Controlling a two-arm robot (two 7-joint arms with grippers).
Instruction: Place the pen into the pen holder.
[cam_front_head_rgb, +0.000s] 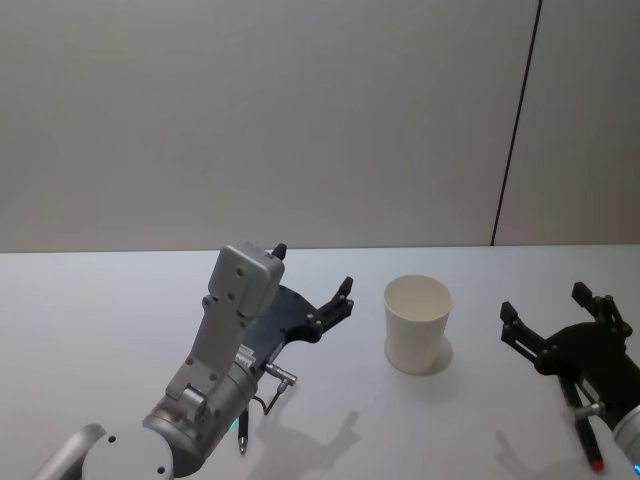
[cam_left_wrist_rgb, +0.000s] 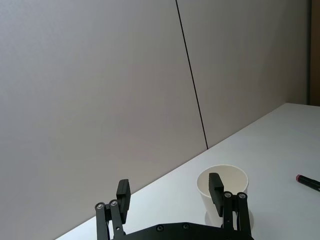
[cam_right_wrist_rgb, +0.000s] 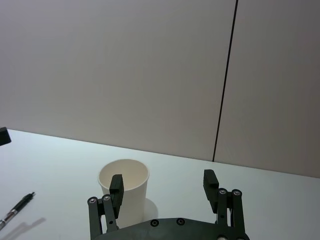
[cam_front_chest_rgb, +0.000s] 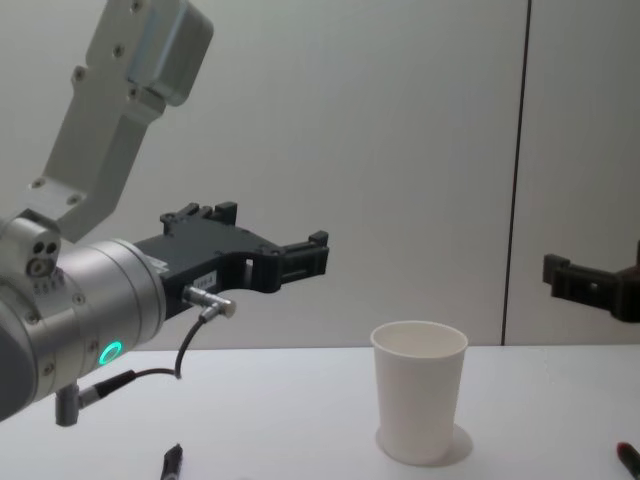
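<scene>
We had not begun. Our left pincer (cam_front_head_rgb: 314, 267) and right pincer (cam_front_head_rgb: 543, 300) hovered wide open and empty either side of the cup (cam_front_head_rgb: 418, 322). A dark pen (cam_front_head_rgb: 241, 438) lay on the worktop (cam_front_head_rgb: 100, 320) at left, a red-tipped pen (cam_front_head_rgb: 592, 448) at right.

Finish noted as follows. The cup (cam_front_head_rgb: 418, 322) is plain white inside and out, with no print. The table (cam_front_head_rgb: 100, 330) is uniform white and unpatterned. The wall (cam_front_head_rgb: 250, 120) is flat light grey, crossed by one thin black seam (cam_front_head_rgb: 516, 120). The left gripper (cam_front_head_rgb: 314, 267) and right gripper (cam_front_head_rgb: 543, 300) are matt black with small silver screw heads. The left arm (cam_front_chest_rgb: 90, 150) has a silver-grey casing and a glowing green ring (cam_front_chest_rgb: 110, 352). The near pen (cam_front_head_rgb: 241, 437) is black with a silver section. The far pen (cam_front_head_rgb: 585, 432) is black with a red end.
</scene>
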